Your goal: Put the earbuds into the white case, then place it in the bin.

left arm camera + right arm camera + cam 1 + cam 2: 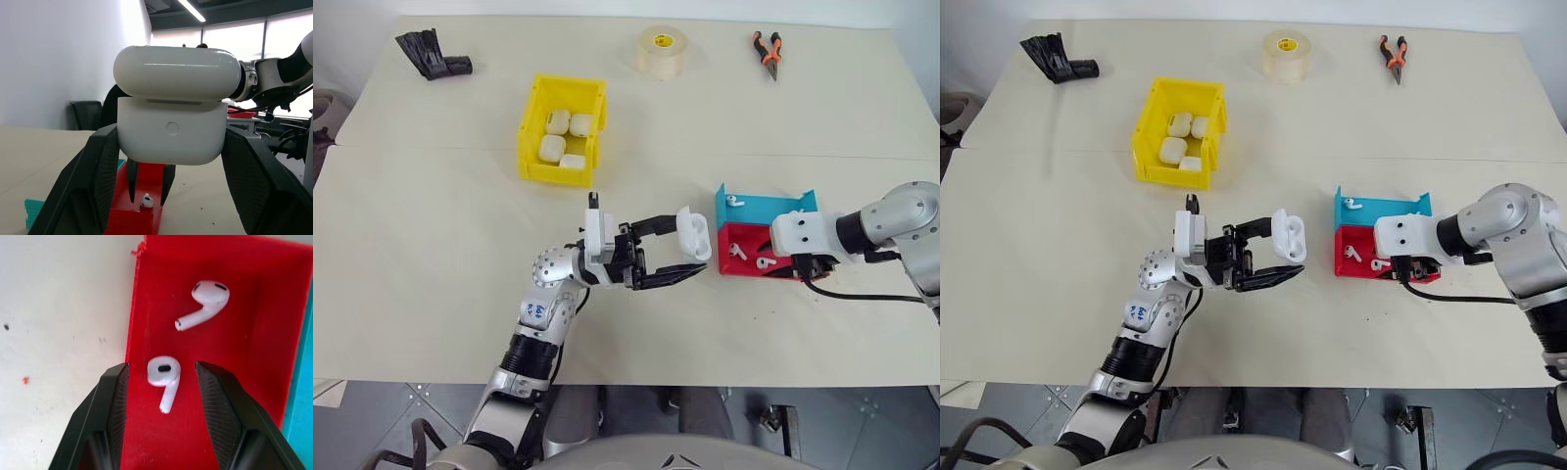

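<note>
A small white case (693, 233) with its lid flipped open is held above the middle of a beige table (431, 245), clamped between the two black fingers of the left gripper (690, 257), which reaches in from the robot's left and points toward its right. In the left wrist view the case (172, 131) sits squarely between the two fingers, lid raised above the body. To the right of the case, well apart from it, two small trays sit side by side and touching: a red tray (736, 264) nearer the robot and a blue tray (764, 208) just beyond it. Two white earbuds lie loose in the red tray; in the right wrist view one earbud (164, 377) lies between the two fingers of the right gripper (163, 382), which stand apart on either side of it without touching it, and a second earbud (205, 301) lies farther along the tray floor. Two more earbuds rest in the blue tray, making four earbuds in all. Farther back and to the left stands the yellow bin (532, 147), holding four closed white cases. Along the far edge of the table lie one crumpled black bag (431, 55), one roll of tape (663, 52) and one pair of orange-handled pliers (768, 51).
</note>
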Motion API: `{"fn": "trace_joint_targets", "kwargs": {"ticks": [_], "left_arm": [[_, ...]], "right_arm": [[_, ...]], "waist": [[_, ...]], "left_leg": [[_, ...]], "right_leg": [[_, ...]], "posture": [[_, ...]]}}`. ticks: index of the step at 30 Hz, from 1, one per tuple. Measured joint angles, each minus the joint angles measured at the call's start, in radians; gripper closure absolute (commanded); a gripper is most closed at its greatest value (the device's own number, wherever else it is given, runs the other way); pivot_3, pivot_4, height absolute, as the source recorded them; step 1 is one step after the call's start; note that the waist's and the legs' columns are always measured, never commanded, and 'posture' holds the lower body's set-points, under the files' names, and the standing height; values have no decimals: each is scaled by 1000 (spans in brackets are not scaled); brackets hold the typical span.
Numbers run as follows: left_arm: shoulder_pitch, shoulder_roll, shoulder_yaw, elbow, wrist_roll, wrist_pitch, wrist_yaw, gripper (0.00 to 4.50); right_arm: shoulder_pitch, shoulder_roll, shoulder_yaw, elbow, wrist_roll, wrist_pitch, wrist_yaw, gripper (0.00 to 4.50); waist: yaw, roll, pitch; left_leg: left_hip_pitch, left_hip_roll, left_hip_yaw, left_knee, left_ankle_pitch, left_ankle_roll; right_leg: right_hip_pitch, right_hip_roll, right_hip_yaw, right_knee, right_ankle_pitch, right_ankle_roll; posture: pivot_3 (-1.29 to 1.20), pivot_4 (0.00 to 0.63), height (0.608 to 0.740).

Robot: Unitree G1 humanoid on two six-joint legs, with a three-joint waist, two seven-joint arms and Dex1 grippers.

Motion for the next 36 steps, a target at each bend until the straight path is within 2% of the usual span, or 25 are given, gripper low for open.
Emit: {"fn": "trace_joint_targets", "kwargs": {"ticks": [4,7,10,19,25,28,31,33,36], "left_arm": [[-1,-4,0,0,1,0,3,1737],[-1,-4,0,0,1,0,4,1737],[-1,-4,1,0,1,0,4,1737],[-1,-1,1,0,1,1,3,1737],[-2,10,4,0,0,6,-8,1737],[-9,11,6,5,-1,6,-18,1737],[-24,18,13,5,-12,10,-29,1737],[-36,22,19,5,-18,28,-35,1737],[-42,29,20,4,-31,66,-38,1737]], "right_arm": [[0,5,0,10,-13,-6,0,2274],[0,10,0,14,-17,-6,0,2848],[0,16,0,15,-18,-8,0,3821],[11,19,-11,6,-14,5,-13,3821],[104,30,-139,-43,109,17,-36,3821],[166,92,-277,-102,252,16,-62,3821],[226,150,-360,-192,358,32,-101,3821],[274,245,-437,-286,464,71,-186,3821],[307,368,-476,-404,581,113,-317,3821]], "waist": [[0,0,0],[-1,0,0],[-1,0,0],[-1,0,0],[1,0,0],[0,0,0],[2,0,0],[2,0,0],[1,0,0]], "left_leg": [[0,0,0,0,0,0],[0,0,0,0,0,0],[0,0,0,0,0,0],[0,0,0,0,0,0],[0,0,0,0,0,0],[0,0,-1,0,0,0],[0,0,-1,0,0,0],[0,0,-1,1,0,0],[0,0,-1,0,0,0]], "right_leg": [[0,0,0,0,0,0],[0,0,0,0,0,0],[0,0,0,0,0,0],[0,0,0,0,0,0],[0,0,0,0,0,0],[0,0,0,0,0,0],[0,0,-1,0,0,0],[0,0,-1,1,0,0],[0,0,0,1,0,0]], "posture": [[0,150,740],[0,150,740],[0,150,740],[0,150,740],[0,150,740],[0,150,740],[0,150,740],[0,150,740],[0,150,740]]}}
